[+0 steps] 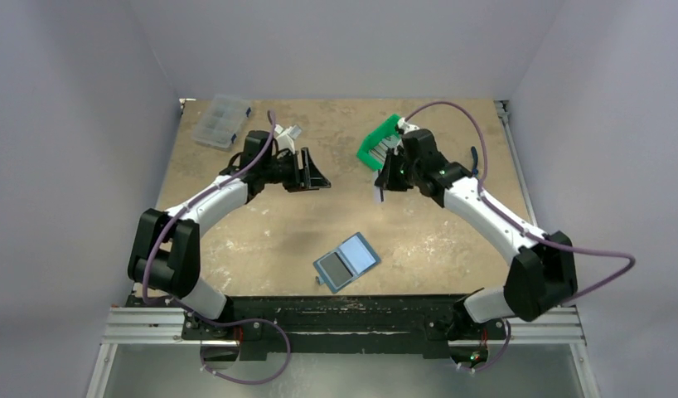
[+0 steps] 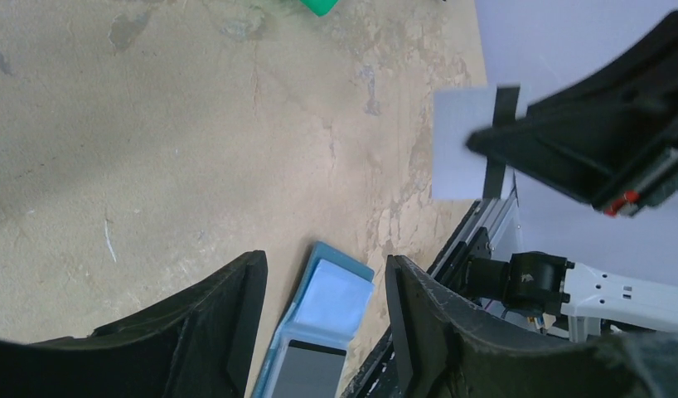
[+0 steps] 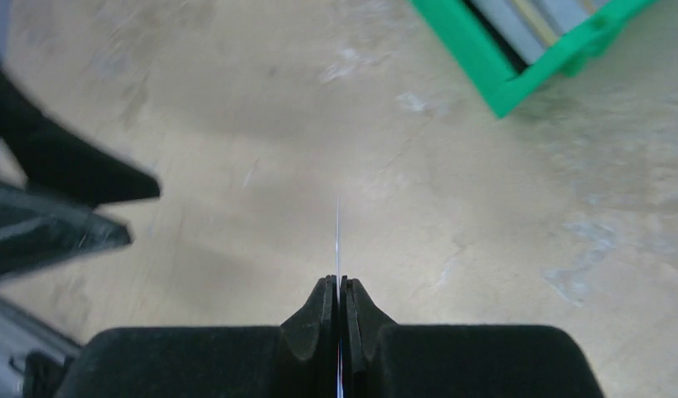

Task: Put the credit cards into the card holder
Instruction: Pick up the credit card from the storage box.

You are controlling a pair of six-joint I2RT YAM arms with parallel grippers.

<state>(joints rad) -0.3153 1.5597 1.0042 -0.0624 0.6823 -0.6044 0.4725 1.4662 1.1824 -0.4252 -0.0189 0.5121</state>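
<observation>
Top external view: on the table (image 1: 261,240), the card holder (image 1: 346,262) is laid open and flat near the front edge, between the two arm bases, with its long axis set diagonally. The green bin (image 1: 377,143), in which further credit cards (image 3: 510,21) are stacked, is placed at the far side, just behind the right gripper (image 1: 380,192). The jaws of the right gripper are closed on the held card (image 3: 337,236), which is kept upright, edge toward the wrist camera. The left gripper (image 1: 315,174) is held partly open and empty. From the held card, the holder is located nearer the bases and slightly leftward. A descent with the card tilted flatter is judged necessary.
</observation>
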